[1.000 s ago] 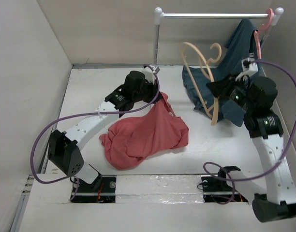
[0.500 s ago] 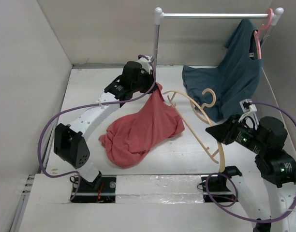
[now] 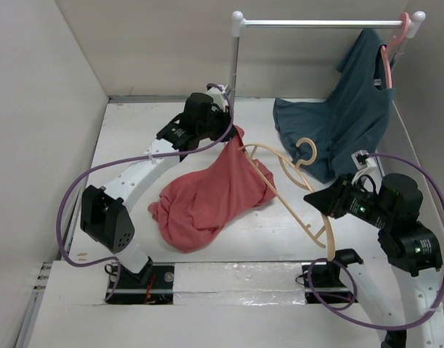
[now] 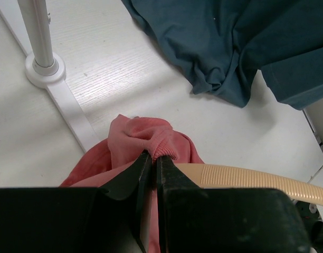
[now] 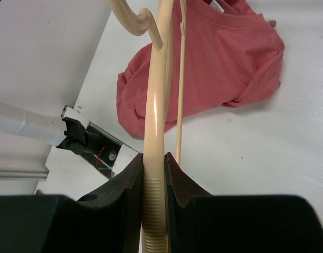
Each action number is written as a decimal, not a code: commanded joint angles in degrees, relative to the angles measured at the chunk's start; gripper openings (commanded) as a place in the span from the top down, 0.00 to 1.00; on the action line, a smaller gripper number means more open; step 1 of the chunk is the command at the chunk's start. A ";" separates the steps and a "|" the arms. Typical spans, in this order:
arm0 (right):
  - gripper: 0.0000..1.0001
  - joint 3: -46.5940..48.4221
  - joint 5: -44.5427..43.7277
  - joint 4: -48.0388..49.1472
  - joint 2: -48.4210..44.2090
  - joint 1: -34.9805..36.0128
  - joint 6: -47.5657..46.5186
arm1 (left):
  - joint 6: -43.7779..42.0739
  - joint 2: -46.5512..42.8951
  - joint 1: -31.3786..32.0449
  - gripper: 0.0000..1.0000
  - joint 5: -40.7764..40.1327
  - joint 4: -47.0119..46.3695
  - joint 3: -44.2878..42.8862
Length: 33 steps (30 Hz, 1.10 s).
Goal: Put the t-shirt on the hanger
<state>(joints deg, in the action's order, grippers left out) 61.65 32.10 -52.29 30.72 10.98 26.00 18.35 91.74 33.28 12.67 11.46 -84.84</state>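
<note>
Left side: the left gripper is nipped tight on a ribbed hem of the red t-shirt, with almost no gap between its fingers. That pinched edge is raised off the table. The rest of the shirt hangs down from it and lies bunched on the surface toward the near-left.

The white post of the clothes rack stands just behind the left gripper, its round foot on the table.

Centre: the hanger, light tan plastic, is held off the table and tilted. It reaches from the right gripper toward the raised hem. In the left wrist view its far end lies just beside the pinched fabric, to the right of the fingers. Whether they touch cannot be determined. Its hook points toward the rear of the table, near the lower edge of the teal shirt. The hanger is not inside the red shirt.

Right side: the right gripper is clamped on the ribbed end of one hanger arm, fingers narrow against the plastic on both sides. The teal shirt hangs from a pink hanger at the right end of the rack bar, its hem resting on the table.
</note>
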 commanded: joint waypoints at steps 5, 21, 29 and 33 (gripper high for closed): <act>1.00 2.95 0.77 6.50 2.24 0.53 -0.07 | -0.59 -4.56 -0.14 1.00 1.30 -0.65 0.73; 1.00 -5.84 5.79 17.84 3.38 0.53 3.62 | -0.33 -3.85 2.49 1.00 3.51 1.54 -4.10; 1.00 -6.88 4.73 25.82 6.54 1.14 3.97 | 0.63 -6.40 2.49 1.00 5.35 4.62 -6.22; 1.00 -9.26 0.00 33.82 8.12 4.39 5.90 | 2.30 -7.98 2.49 1.00 5.88 5.06 -7.44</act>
<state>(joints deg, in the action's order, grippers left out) 53.25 35.24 -30.26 37.78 13.37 30.15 18.85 88.29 35.55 16.14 17.91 -88.36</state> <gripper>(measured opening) 0.234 0.021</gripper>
